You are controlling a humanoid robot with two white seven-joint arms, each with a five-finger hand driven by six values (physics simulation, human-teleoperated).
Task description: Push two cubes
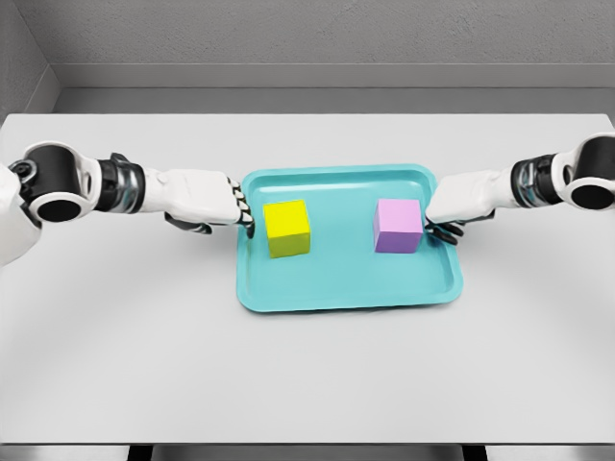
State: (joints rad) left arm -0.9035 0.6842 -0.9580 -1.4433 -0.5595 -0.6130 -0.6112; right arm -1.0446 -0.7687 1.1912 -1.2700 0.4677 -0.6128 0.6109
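Note:
A yellow cube (287, 229) sits on the left half of a teal tray (346, 288), and a lilac cube (398, 227) sits on the right half. My left hand (242, 208) comes in from the left, its extended fingers reaching over the tray's left rim, a short gap from the yellow cube. From the right, my right hand (437, 227) lies flat over the tray's right rim, with fingertips at or touching the lilac cube's right face. Neither hand holds anything.
The tray lies in the middle of a white table (115, 365). A grey wall runs behind the table's far edge.

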